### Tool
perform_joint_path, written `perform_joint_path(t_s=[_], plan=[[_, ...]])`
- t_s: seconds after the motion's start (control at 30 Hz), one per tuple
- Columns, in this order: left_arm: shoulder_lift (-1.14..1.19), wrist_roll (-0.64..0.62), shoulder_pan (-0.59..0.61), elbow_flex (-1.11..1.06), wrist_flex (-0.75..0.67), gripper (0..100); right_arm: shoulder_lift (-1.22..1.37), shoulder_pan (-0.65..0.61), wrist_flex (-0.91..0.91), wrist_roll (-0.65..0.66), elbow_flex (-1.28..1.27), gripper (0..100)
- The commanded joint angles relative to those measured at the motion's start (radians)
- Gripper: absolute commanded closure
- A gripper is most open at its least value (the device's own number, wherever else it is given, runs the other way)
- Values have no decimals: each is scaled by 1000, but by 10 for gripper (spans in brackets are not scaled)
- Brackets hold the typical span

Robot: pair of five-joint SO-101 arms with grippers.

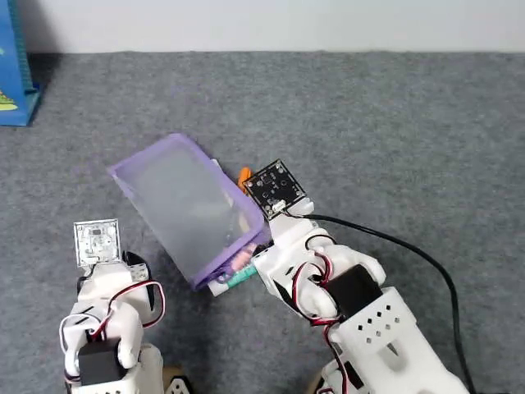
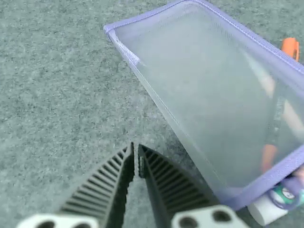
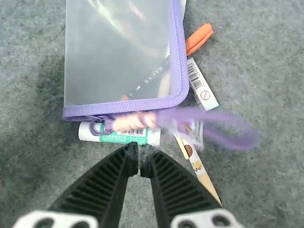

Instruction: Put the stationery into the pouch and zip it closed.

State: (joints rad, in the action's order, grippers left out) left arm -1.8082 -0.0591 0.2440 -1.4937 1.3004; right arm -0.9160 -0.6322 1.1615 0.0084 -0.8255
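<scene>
Tabletop (image 1: 410, 123), grey and fuzzy, carries everything. Across the middle of the high view the clear purple-edged pouch (image 1: 184, 209) lies flat and slanted, from upper left down toward lower centre.

The right hand (image 3: 138, 154) sits at the pouch's lower end with its fingers together on nothing that I can make out. The left hand (image 2: 135, 154) is at the lower left of the high view, just beside the pouch's long edge. Its fingers are also together and empty.

A glue stick (image 3: 123, 135) pokes out at that lower end, an orange pen (image 3: 198, 39) shows past the far long edge, and a pencil (image 3: 199, 171) lies near a blurred purple strap (image 3: 213, 128). I cannot tell whether the shapes seen through the plastic are inside the pouch or under it.

The step looks like getting the loose pieces in, so little of the task seems done. The right fingers should part before closing across the glue stick's barrel and keep clear of the strap. The left hand should pin the slippery pouch so it does not slide.
</scene>
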Motion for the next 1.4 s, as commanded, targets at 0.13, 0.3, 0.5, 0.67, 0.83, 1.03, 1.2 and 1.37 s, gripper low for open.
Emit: perform_joint_path(t_s=[0.13,0.3,0.5,0.67,0.83,1.03,1.2,1.37], plan=[[-12,115,-77,8,55,984,-128,-35,-33,5,5,991],[-12,121,-166,8,55,908,-188,-105,-36,5,-2,991],[-12,60,-103,8,54,706,-90,-21,-71,6,-100,927],[-12,26,-86,5,54,687,108,110,-168,6,-109,868],[-12,26,-86,5,54,687,318,217,-360,12,-109,886],[-12,26,-84,5,54,687,532,282,-507,14,-100,876],[-12,26,-84,5,54,687,642,335,-510,14,-29,876],[-12,26,-84,5,54,687,668,348,-516,14,-11,876]])
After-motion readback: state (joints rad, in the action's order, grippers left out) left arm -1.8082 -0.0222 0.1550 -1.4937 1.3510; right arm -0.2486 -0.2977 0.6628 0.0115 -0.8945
